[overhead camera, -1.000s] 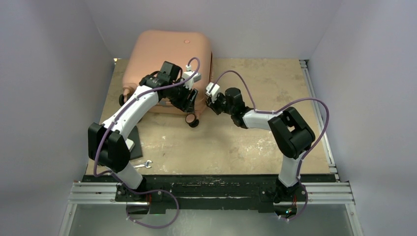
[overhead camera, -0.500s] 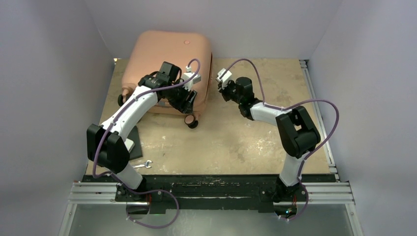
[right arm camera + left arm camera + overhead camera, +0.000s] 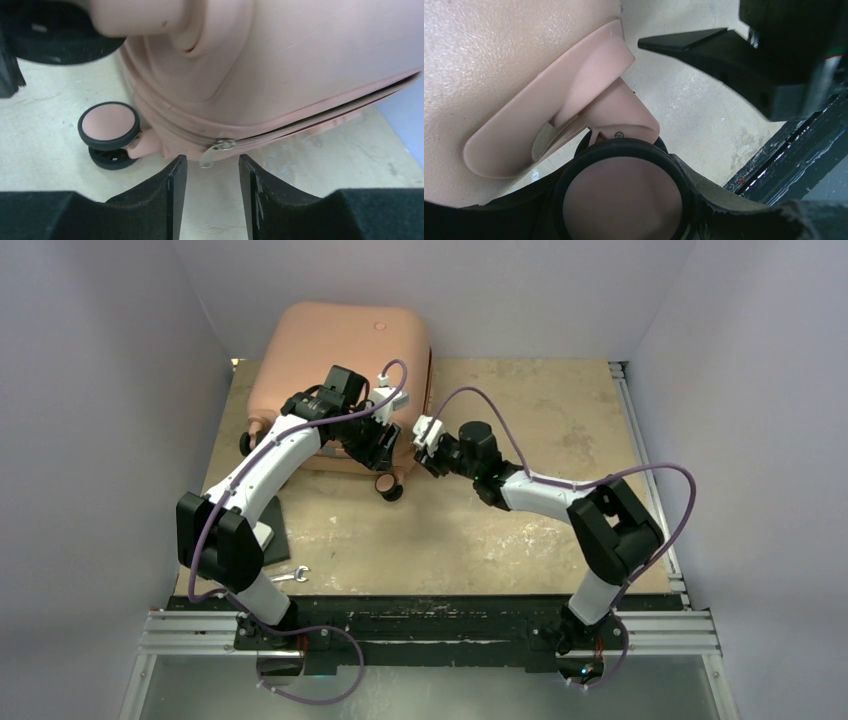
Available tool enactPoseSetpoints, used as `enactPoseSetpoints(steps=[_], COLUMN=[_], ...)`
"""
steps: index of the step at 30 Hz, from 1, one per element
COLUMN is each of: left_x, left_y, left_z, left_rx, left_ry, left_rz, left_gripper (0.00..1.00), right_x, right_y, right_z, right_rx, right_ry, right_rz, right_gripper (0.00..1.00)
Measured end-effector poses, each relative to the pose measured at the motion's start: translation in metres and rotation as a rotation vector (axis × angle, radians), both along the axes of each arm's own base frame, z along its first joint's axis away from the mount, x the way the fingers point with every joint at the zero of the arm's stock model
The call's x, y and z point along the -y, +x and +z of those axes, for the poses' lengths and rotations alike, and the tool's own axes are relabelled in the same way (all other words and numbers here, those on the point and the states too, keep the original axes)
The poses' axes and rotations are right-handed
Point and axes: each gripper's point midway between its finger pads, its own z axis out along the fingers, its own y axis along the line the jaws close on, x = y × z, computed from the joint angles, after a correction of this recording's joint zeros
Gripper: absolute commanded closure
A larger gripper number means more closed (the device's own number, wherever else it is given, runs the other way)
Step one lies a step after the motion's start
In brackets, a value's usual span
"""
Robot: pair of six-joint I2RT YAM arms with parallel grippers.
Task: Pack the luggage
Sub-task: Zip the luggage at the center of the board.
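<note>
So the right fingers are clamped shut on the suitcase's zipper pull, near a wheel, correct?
Not clamped: the right wrist view shows the right fingers open, with the zipper pull just beyond their gap, ungripped. It is on the suitcase, near a wheel.

top: overhead, far | wrists: close, both on luggage [image 3: 340, 350] wheel [image 3: 108, 125]

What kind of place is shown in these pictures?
Probably a robot test cell: two arms bolted to a metal rail, plain walls enclosing a worn table, and the pink luggage.
</note>
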Motion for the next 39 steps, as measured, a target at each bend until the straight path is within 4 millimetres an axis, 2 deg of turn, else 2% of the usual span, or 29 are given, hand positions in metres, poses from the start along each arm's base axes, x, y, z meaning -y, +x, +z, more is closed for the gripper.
enactPoseSetpoints(steps=[3, 7, 10, 16, 20, 26, 32, 39], left_x=[0.0, 0.0, 0.0, 0.0, 0.0, 0.0, 0.0, 0.0], left_y=[0.0, 0.0, 0.0, 0.0, 0.0, 0.0, 0.0, 0.0], left_z=[0.0, 0.0, 0.0, 0.0, 0.0, -0.001, 0.0, 0.0], left_rx=[0.0, 0.0, 0.0, 0.001, 0.001, 0.005, 0.007, 0.007], left_ry=[0.0, 0.0, 0.0, 0.0, 0.0, -0.002, -0.003, -0.003], left_rz=[0.0, 0.0, 0.0, 0.001, 0.001, 0.001, 0.001, 0.001], left_gripper=[1.0, 1.0, 1.0, 1.0, 1.0, 1.0, 1.0, 1.0], right_x=[-0.005, 0.0, 0.002, -0.007, -0.009, -0.002, -0.001, -0.002], right_y=[-0.004, 0.004, 0.007, 0.006, 0.005, 0.009, 0.016, 0.016], right_z=[-0.019, -0.038, -0.043, -0.044, -0.055, -0.066, -0.051, -0.045], right_rx=[-0.031, -0.043, -0.032, 0.002, 0.006, 0.02, 0.073, 0.093], right_ry=[-0.02, -0.053, -0.068, -0.07, -0.093, -0.129, -0.103, -0.097], right_rz=[-0.013, -0.093, -0.15, -0.201, -0.234, -0.302, -0.34, -0.346], right_gripper=[0.52, 0.51, 0.51, 0.52, 0.53, 0.67, 0.71, 0.93])
